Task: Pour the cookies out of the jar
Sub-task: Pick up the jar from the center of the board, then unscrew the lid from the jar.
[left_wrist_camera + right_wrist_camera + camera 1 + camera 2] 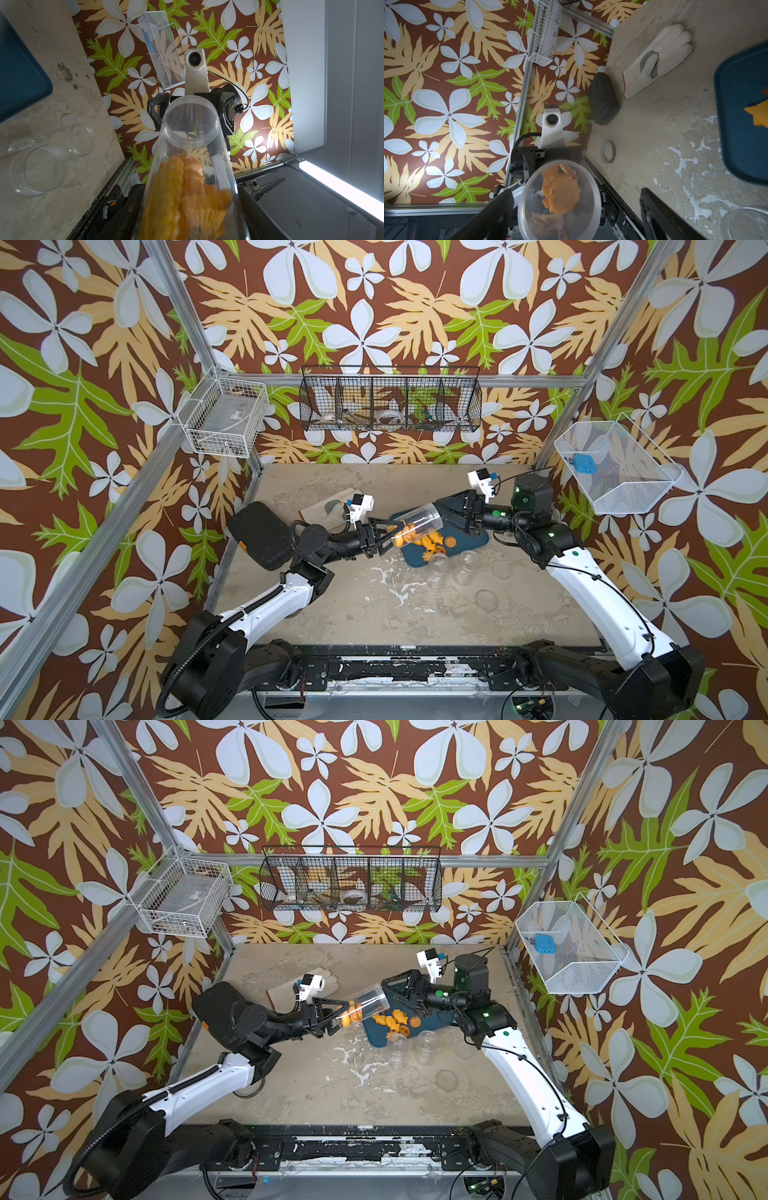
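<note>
Both top views bright, evenly lit and sharp, only soft shadows on the table (374,614). Wrist views dimmer, fisheye bend at edges. Left wrist: light strip (340,193) blown out, glare; jar (191,128) and cookies (178,197) close to lens, blurred.

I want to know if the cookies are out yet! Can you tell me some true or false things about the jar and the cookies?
1. Some cookies lie on the blue tray. True.
2. The clear jar is empty. False: orange cookies sit inside it.
3. The left gripper holds the jar. True.
4. The white glove lies on the tray. False: it lies on the table, apart from the tray.
</note>
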Tool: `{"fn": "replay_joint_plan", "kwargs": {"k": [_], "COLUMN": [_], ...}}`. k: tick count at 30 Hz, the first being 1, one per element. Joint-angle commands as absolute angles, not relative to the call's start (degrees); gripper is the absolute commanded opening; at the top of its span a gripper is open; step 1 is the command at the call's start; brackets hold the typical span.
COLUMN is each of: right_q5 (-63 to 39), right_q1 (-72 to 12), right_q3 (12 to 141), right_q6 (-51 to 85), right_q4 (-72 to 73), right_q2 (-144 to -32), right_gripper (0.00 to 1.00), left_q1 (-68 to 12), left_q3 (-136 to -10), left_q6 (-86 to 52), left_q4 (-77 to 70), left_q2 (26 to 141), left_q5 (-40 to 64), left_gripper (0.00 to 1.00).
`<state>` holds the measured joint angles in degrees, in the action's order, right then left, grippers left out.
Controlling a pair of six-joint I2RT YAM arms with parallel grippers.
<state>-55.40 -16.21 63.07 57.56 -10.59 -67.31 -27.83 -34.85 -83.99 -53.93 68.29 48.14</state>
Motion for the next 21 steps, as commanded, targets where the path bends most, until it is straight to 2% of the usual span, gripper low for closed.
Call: {"fn": "replay_joint_plan", "kwargs": {"k": [1,4,6,11,21], "right_q5": [-59.9,-63.0,-64.8,-68.1,-70.0], "right_q1": [-16.2,-16.8,-18.7,-23.2,-24.3], "right_q3": [63.1,62.8,62.1,62.6,59.5], "right_q6": [54.2,53.1,53.8,52.9,55.8], "right_q4": [-12.7,-14.7,-14.1,-17.0,-15.1], "right_q2": [-67.0,-67.0,-66.9,-66.8,-64.8], "right_gripper": [0.98,1.0,1.0,1.0,0.98], "left_q1": [-26.8,-26.6,-26.0,-24.6,-24.3], "left_q3": [-36.0,-38.5,-38.5,-38.0,-36.6], "left_q6": [-71.5,-58.4,-54.9,-54.5,-57.7], "left_q4": [-40.8,-24.3,-20.2,-20.6,-25.5], "left_q2": [65.4,62.6,60.9,57.6,54.5], "left_q5": [57.1,60.2,61.8,65.3,66.4], "left_gripper": [0.49,0.5,0.51,0.51,0.51]}}
